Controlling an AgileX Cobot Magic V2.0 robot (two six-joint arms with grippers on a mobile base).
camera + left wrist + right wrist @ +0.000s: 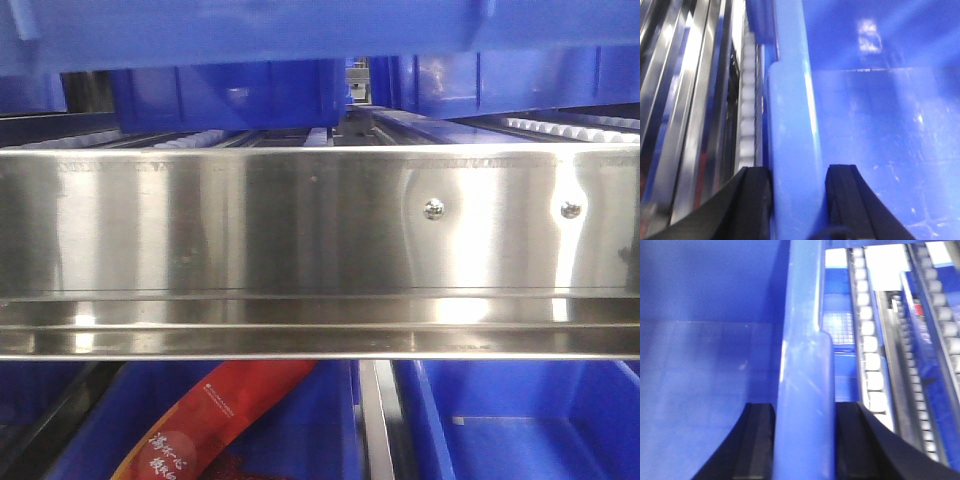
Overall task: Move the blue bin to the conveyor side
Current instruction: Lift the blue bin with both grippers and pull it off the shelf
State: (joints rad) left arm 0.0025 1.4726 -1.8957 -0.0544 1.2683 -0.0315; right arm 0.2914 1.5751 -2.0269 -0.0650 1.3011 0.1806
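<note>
So the bin sits right beside the rollers, left claw clamped on its left rim, right claw clamped on its right, both rims running straight away from them.

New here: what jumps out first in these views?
A shiny stainless-steel rail with two screws spans the front view, a red printed packet lying below it. In the wrist views, the left gripper and right gripper each clamp the thick rim of the bright-blue plastic bin.
</note>
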